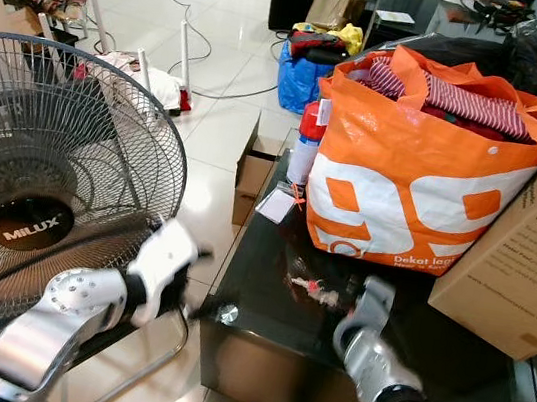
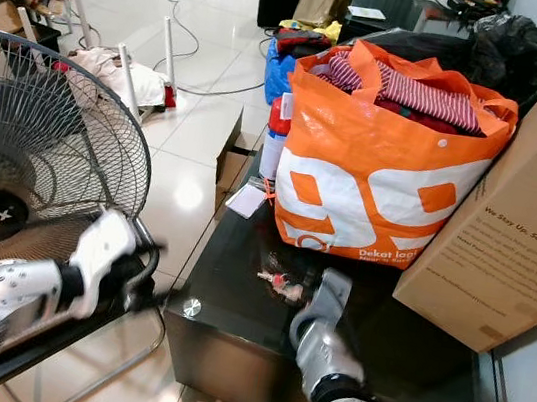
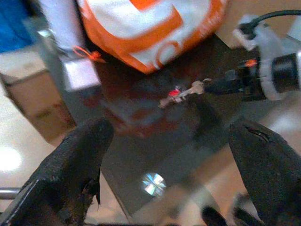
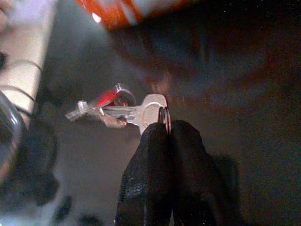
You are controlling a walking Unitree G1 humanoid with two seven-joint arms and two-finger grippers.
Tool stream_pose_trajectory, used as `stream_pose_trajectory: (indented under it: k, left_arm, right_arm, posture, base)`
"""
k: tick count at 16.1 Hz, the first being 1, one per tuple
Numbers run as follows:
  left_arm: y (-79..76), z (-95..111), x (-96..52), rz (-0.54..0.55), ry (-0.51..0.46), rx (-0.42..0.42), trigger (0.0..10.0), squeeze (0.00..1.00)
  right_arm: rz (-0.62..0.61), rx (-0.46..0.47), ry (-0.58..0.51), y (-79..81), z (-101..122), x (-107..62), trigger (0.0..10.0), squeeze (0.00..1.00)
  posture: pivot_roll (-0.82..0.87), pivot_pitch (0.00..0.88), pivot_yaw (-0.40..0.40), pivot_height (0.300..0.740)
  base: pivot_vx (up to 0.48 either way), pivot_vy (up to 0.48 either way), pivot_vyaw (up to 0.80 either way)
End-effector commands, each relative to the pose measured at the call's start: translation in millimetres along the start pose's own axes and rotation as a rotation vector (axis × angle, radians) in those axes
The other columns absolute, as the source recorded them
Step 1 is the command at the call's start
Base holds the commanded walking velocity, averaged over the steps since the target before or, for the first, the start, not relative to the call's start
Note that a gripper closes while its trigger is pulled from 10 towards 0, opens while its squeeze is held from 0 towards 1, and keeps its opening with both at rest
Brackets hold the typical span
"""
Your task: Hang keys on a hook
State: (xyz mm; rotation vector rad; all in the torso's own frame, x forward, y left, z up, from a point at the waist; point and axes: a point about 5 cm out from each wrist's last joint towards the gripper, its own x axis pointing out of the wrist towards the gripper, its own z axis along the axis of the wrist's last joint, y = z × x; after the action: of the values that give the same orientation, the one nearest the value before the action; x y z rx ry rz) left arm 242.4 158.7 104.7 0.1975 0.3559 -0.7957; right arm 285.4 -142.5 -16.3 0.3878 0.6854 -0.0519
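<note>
Presently: keys pinched over black table

Right gripper [image 4: 164,129] has its fingers closed on the keys [image 4: 117,110], held just above the glossy black table [image 1: 257,346], in front of the orange bag [image 1: 414,172]. Left gripper [image 3: 174,155] hangs beside the table's corner near the fan [image 1: 39,177], fingers spread apart, holding nothing.

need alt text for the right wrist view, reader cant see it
The right gripper's two black fingers are pinched together on a small bunch of silver keys with a red tag, at the end nearest the ring. The keys lie just above a glossy black table top, with the blurred edge of an orange bag beyond.
</note>
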Motion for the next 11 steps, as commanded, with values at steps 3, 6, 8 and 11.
stream_pose_trajectory:
  k: [3, 6, 8, 11]
  left_arm:
    - [15.1, 21.9, -0.4, 0.212, -0.124, 0.057, 10.0, 0.0]
    - [24.6, 40.2, 2.5, 0.442, -0.204, 0.078, 10.0, 0.0]
    - [24.8, 42.3, 5.3, 0.498, -0.221, 0.095, 10.0, 0.0]
    - [25.4, 45.1, 8.9, 0.528, -0.235, 0.085, 10.0, 0.0]
  right_arm:
    - [0.035, -0.054, -0.232, -9.2, 51.5, -20.9, 0.0, 0.0]
    - [0.074, -0.211, -0.419, 0.7, 85.9, -67.6, 0.0, 0.0]
    - [0.101, -0.292, -0.501, 18.7, 90.9, -87.1, 10.0, 0.0]
    - [0.067, -0.27, -0.496, 18.6, 92.6, -85.3, 10.0, 0.0]
  posture:
    - [-0.05, 0.0, 0.015, 0.74]
    - [-0.06, 0.0, 0.013, 0.74]
    - [-0.06, 0.0, -0.009, 0.74]
    - [-0.02, 0.0, -0.021, 0.74]
  base:
    - [0.0, 0.0, 0.0]
    - [0.0, 0.0, 0.0]
    - [0.0, 0.0, 0.0]
    - [0.0, 0.0, 0.0]
